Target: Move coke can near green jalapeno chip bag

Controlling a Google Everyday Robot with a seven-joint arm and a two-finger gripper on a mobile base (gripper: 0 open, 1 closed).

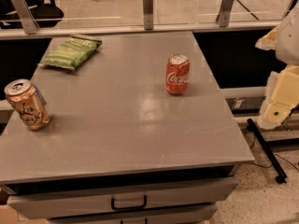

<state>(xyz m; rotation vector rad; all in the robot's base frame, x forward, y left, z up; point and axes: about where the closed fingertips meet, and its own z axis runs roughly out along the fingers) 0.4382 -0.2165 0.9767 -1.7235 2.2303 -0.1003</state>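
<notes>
The coke can (177, 74) stands upright on the grey table top (131, 125), right of the middle, red with white script and a silver top. The green jalapeno chip bag (71, 52) lies flat at the table's far left corner. The can and the bag are well apart. My gripper (279, 101) hangs beyond the table's right edge, cream-coloured, away from the can and holding nothing that I can see.
A tan/gold can (28, 105) with dark scribbled lettering stands near the table's left edge. A glass railing with metal posts (148, 7) runs behind the table. A drawer with a black handle (128, 203) is below the front edge. A black bar (266, 149) lies on the floor at the right.
</notes>
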